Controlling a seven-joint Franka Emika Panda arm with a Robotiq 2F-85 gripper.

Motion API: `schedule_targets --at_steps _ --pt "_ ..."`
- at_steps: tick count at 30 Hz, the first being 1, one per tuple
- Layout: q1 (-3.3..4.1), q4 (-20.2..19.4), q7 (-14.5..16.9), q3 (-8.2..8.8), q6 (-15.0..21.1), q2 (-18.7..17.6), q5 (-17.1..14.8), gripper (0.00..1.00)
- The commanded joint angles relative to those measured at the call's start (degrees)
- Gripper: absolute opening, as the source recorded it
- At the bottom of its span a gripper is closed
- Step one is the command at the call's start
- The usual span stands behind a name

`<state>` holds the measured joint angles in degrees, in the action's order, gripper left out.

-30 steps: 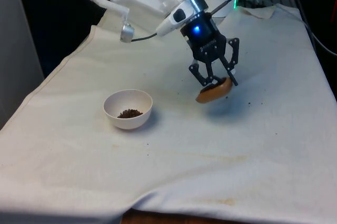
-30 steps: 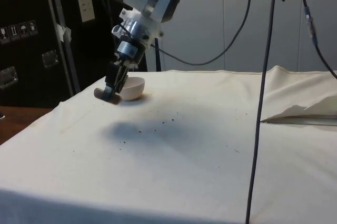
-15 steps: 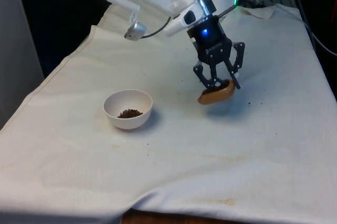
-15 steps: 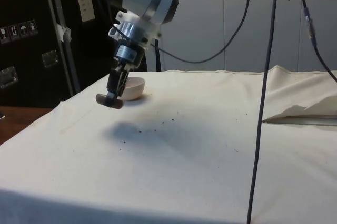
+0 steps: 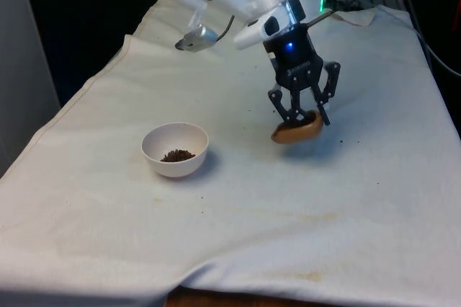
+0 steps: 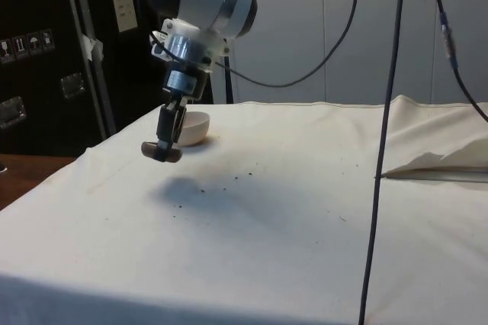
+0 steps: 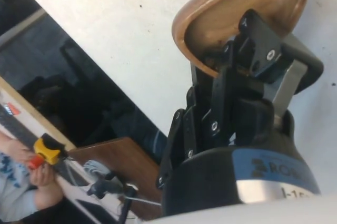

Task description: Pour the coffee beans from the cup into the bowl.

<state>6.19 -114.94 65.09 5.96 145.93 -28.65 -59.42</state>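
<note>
A brown wooden cup (image 5: 297,129) hangs tilted above the cloth, to the front view's right of the bowl, with my gripper (image 5: 301,116) shut on its rim. The side view has the cup (image 6: 162,151) lifted clear of the table, in front of the bowl (image 6: 192,128). In the wrist view the cup (image 7: 231,11) is pinched between the black fingers (image 7: 253,40), its inside turned toward the camera. The white bowl (image 5: 175,150) stands on the cloth with a small heap of dark coffee beans (image 5: 177,155) in it. My gripper is well apart from the bowl.
A few loose beans (image 6: 229,178) lie scattered on the white cloth under the cup. Black cables (image 6: 385,111) hang down in the side view. A folded cloth edge (image 6: 435,165) lies at the far side. A person's hand (image 7: 23,171) holds a yellow object beyond the table edge.
The gripper with the cup has drifted a little further to the front view's right, away from the bowl, and sunk slightly. The bowl has not moved.
</note>
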Motion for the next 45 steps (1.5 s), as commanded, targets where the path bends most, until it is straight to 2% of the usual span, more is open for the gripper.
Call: schedule_targets --at_steps 1,4,5,6,13,14,15,22,23,24,25,33,34,35,44,45 --pt "0.8 -0.4 -1.38 0.4 1.09 -0.11 1.43 0.03" --pt "0.8 -0.52 -2.52 0.11 1.66 -0.17 3.09 0.03" --pt "0.0 -0.11 -1.49 -0.46 0.74 -0.06 2.23 0.03" --pt "0.8 -0.52 -2.86 0.0 1.83 -0.17 3.67 0.03" --pt "0.8 -0.86 -6.19 -0.8 3.27 -0.17 8.37 0.03" --pt "0.0 -0.57 -5.33 -1.49 2.58 -0.06 7.68 0.03" --pt "0.86 -0.92 -6.7 -0.86 3.44 -0.17 9.0 0.03" --pt "0.97 -1.15 -10.54 -1.38 4.13 -0.23 14.27 0.03" --pt "0.92 -1.15 -11.06 -1.49 4.18 -0.23 15.01 0.03" --pt "0.0 -0.8 -10.43 -2.29 3.38 -0.06 14.55 0.03" --pt "0.92 -1.2 -12.15 -1.66 4.41 -0.23 16.39 0.03" --pt "0.97 -1.32 -16.62 -2.06 4.58 -0.23 22.29 0.03" --pt "0.0 -0.97 -16.1 -2.92 3.78 -0.06 22.0 0.03" --pt "0.92 -1.32 -17.76 -2.18 4.58 -0.23 23.78 0.03" --pt "0.92 -1.32 -23.78 -2.69 4.3 -0.23 31.46 0.03" --pt "0.0 -1.03 -22.92 -3.55 3.78 -0.06 30.71 0.03"
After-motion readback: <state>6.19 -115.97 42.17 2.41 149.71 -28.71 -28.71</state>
